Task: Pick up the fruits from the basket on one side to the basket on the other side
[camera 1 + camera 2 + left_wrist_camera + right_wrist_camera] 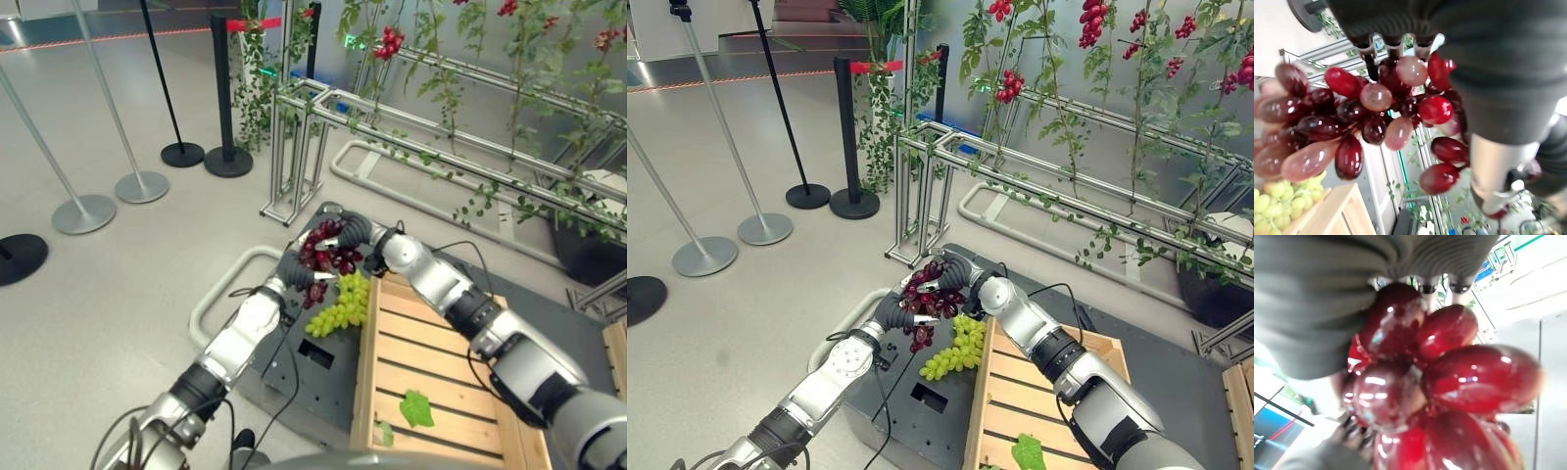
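Observation:
A bunch of red grapes hangs in the air between both hands, just past the far left corner of the wooden crate. My left hand is spread open around the bunch from below and the left. My right hand closes over it from above. In the left wrist view the red grapes hang right under the left hand. They crowd against the right hand as red grapes in the right wrist view. A bunch of green grapes lies under them at the crate's corner.
A green leaf lies on the crate's slats. The crate stands on a dark platform with a white tube rail beside it. A metal frame with vines stands behind. Stanchion bases dot the floor at the left. Another crate's edge shows at the right.

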Robot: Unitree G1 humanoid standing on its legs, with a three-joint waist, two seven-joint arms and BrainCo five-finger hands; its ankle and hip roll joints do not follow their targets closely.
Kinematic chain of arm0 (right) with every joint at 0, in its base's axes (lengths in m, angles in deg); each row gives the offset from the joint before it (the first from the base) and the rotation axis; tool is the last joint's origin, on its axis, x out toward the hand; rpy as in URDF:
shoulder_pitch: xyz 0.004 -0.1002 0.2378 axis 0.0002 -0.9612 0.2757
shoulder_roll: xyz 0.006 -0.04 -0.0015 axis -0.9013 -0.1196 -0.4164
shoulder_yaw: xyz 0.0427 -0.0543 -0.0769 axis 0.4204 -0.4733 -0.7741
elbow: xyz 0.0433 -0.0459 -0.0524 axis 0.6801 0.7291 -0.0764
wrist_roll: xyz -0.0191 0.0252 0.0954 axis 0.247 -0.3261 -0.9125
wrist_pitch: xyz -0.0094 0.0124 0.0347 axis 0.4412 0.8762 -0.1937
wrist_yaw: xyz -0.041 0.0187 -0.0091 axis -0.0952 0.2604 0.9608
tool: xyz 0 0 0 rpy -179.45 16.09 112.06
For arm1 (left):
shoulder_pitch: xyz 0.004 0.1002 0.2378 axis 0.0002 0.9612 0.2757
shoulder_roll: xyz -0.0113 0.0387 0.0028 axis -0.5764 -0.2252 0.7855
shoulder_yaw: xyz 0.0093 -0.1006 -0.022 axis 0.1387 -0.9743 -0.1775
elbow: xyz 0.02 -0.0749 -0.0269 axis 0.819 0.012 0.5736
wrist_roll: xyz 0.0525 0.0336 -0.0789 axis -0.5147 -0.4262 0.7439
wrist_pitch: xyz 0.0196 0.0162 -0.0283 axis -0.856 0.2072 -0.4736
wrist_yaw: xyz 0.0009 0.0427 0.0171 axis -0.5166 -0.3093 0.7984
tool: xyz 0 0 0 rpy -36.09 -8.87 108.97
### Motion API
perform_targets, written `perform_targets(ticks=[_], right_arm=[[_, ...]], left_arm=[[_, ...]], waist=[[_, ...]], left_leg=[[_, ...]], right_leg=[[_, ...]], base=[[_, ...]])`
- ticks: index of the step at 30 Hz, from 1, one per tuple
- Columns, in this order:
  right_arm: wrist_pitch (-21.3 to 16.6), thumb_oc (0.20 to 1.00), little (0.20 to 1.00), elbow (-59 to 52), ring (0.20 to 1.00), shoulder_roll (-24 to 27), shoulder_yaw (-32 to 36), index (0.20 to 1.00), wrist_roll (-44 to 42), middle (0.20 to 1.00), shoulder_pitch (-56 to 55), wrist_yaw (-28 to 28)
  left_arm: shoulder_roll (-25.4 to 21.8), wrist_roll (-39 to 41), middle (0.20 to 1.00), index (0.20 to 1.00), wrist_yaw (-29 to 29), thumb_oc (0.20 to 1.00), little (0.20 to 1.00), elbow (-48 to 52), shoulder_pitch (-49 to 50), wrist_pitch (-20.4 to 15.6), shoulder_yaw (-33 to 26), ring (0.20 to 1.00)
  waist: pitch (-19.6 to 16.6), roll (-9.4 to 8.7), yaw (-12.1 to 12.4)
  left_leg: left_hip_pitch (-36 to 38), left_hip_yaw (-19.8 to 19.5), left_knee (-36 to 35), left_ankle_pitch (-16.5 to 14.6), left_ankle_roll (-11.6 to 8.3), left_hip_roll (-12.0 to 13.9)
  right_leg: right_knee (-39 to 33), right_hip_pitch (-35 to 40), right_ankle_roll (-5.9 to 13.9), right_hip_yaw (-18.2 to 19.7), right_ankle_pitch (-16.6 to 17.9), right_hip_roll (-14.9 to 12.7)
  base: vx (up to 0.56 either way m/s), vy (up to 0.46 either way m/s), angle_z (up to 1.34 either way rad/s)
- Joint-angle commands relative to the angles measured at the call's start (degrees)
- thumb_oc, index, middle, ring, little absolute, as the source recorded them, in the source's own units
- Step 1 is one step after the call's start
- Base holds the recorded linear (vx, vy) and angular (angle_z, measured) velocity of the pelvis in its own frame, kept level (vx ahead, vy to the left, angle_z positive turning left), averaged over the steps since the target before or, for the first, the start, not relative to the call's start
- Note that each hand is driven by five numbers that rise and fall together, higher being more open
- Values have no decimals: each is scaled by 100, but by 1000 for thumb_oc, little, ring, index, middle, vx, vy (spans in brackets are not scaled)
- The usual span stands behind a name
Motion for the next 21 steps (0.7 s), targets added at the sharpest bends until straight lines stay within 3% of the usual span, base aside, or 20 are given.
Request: perform_targets(ticks=[1,11,12,13,21], right_arm=[[-471,200,200,-724,200,-224,302,200,-297,200,332,294],[-588,200,200,-1345,200,-509,204,200,-727,200,274,582],[-611,200,200,-1408,200,-566,181,200,-881,200,222,651],[-620,200,200,-1437,200,-576,173,200,-941,200,201,671],[-692,200,200,-1732,200,-469,267,200,-1209,200,-19,711]], left_arm=[[339,43,1000,1000,140,1000,1000,-432,-576,-130,283,1000],[588,52,1000,1000,719,1000,1000,-864,-985,-82,386,1000],[626,186,335,335,773,335,335,-882,-1056,-86,393,335],[611,189,200,200,781,200,200,-829,-1071,-113,397,200],[555,581,200,200,736,200,200,-633,-999,-201,242,200]], waist=[[-242,-140,47],[-219,-127,-20],[-199,-124,-31],[-188,-121,-36],[-139,-76,-71]], left_leg=[[83,31,115,-769,393,-216],[143,73,173,-816,383,-198],[160,83,187,-822,381,-186],[160,92,188,-825,379,-184],[165,141,205,-841,370,-163]], right_leg=[[802,182,136,-38,-1099,-245],[832,212,142,-7,-1139,-239],[837,222,143,5,-1146,-236],[836,223,142,10,-1148,-234],[831,214,149,43,-1149,-243]], base=[[0,0,0],[0,0,0],[0,0,0],[0,0,0],[2,1,0]])
